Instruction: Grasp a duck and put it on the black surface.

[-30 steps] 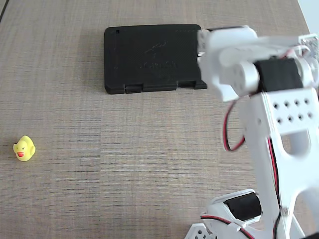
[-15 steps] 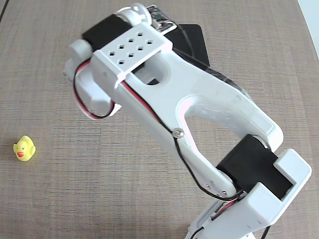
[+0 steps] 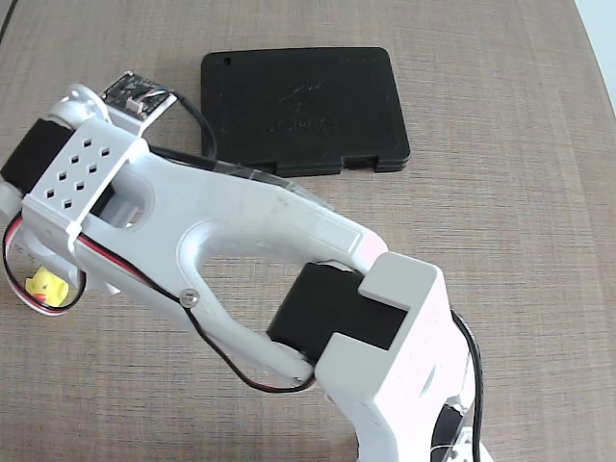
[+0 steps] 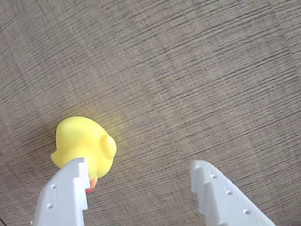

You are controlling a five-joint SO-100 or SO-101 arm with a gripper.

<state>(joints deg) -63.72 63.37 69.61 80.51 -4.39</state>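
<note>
The tiny yellow duck (image 4: 83, 145) lies on the wood-grain table, its red-orange beak just showing beside the left finger (image 4: 66, 197). In the wrist view my gripper (image 4: 141, 181) is open, with the duck below the tip of the left finger and mostly outside the gap; the right finger (image 4: 221, 195) stands apart over bare table. In the fixed view the duck (image 3: 46, 287) peeks out at the far left under the arm, which hides the fingers. The black surface (image 3: 300, 108), a flat matte case, lies at the top middle, away from the duck.
The white arm (image 3: 241, 241) crosses the fixed view from lower right to upper left, with black motors and loose cables (image 3: 192, 115). The table's edge (image 3: 597, 29) runs along the top right corner.
</note>
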